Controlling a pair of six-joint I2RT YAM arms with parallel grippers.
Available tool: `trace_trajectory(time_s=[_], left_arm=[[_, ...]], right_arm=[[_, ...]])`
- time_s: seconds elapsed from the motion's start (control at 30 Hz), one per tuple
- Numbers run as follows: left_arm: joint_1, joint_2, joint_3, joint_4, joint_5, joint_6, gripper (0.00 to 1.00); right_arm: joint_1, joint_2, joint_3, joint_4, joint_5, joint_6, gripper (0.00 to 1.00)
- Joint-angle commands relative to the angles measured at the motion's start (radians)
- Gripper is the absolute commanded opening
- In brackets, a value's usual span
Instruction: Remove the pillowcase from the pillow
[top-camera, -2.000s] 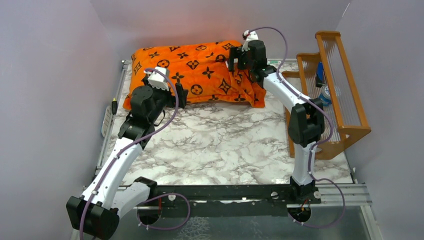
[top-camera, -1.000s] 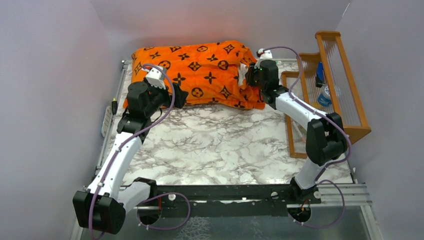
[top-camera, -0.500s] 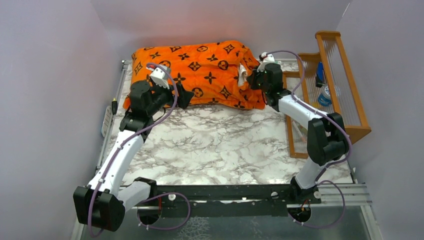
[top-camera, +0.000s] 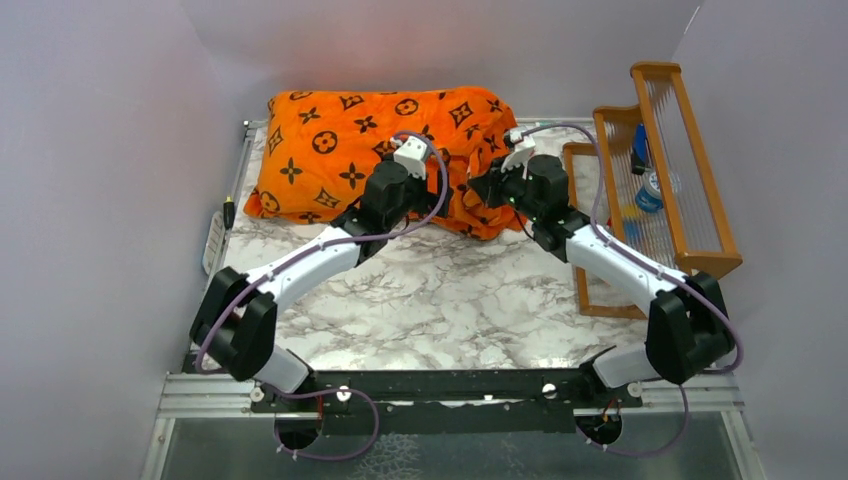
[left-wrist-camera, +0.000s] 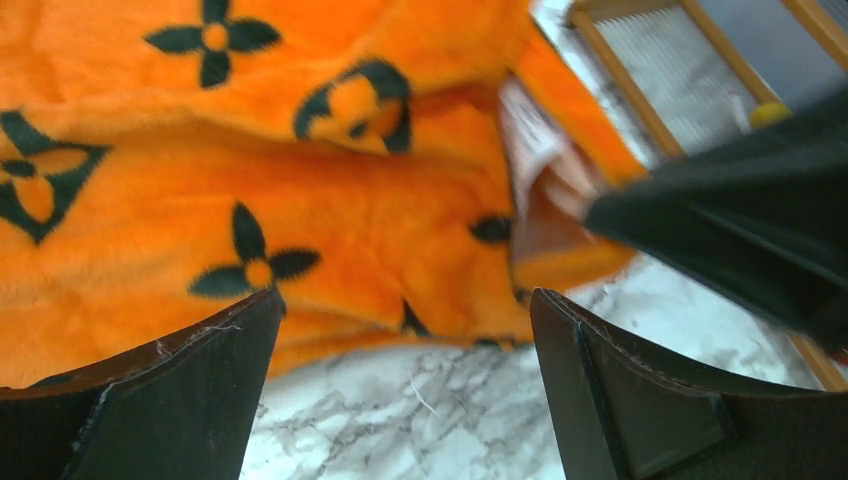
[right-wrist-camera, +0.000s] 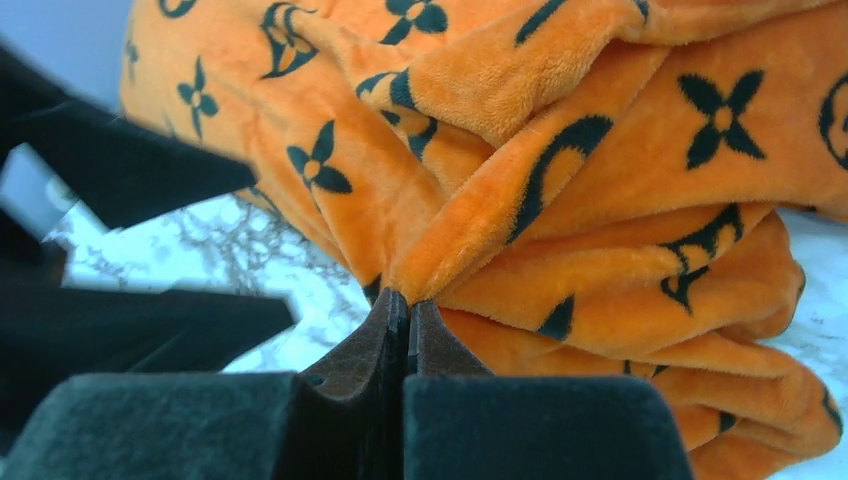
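The orange pillowcase (top-camera: 350, 150) with black motifs lies at the back of the marble table (top-camera: 450, 300), bunched into folds at its right end. The pillow is hidden inside it. A pale patch (left-wrist-camera: 535, 140) shows among the folds in the left wrist view; I cannot tell what it is. My right gripper (top-camera: 476, 190) is at that bunched right end. In the right wrist view it (right-wrist-camera: 408, 298) is shut, with an orange fold (right-wrist-camera: 480, 220) pinched at its tips. My left gripper (top-camera: 445, 200) hangs open just left of it, above the table beside the pillowcase's front edge (left-wrist-camera: 400, 330), holding nothing.
A wooden rack (top-camera: 690, 170) stands along the right edge and holds a blue-capped bottle (top-camera: 650, 185). A small tool with a yellow tip (top-camera: 228, 212) lies off the table's left edge. Grey walls close in the back and sides.
The left arm has swung right along the pillowcase's front to its right end. The right gripper has shut on a fold and moved nearer. The cloth there has bunched up.
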Motion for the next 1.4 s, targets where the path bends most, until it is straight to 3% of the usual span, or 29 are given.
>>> trace_trajectory(time_s=[0.0,0.1,0.3,0.4,0.53,0.77,0.9,1.17,1.37], left_arm=[[-0.023,0.096,0.094,0.096,-0.139,-0.008,0.99],[-0.039,0.167,0.137,0.099,-0.145,-0.003,0.99],[-0.052,0.219,0.171,0.169,0.032,-0.04,0.99],[-0.061,0.248,0.195,0.163,0.038,-0.026,0.99],[-0.076,0.307,0.226,0.127,-0.075,0.019,0.99],[-0.103,0.443,0.301,0.062,-0.411,0.132,0.99],[-0.102,0.47,0.319,0.071,-0.516,0.186,0.99],[-0.079,0.344,0.273,0.107,-0.524,0.256,0.99],[0.012,0.232,0.177,0.099,-0.518,0.25,0.99]], right_arm=[[0.023,-0.112,-0.081,0.019,-0.054,0.033,0.01],[0.023,-0.158,-0.122,-0.001,-0.044,0.032,0.01],[0.023,-0.214,-0.172,-0.041,-0.003,0.033,0.01],[0.023,-0.225,-0.184,-0.053,0.012,0.031,0.01],[0.023,-0.241,-0.187,-0.053,-0.001,0.045,0.01],[0.023,-0.275,-0.188,-0.069,-0.001,0.051,0.01],[0.023,-0.303,-0.194,-0.087,0.025,0.042,0.01],[0.023,-0.339,-0.23,-0.086,0.124,0.076,0.01],[0.022,-0.326,-0.253,-0.081,0.155,0.094,0.01]])
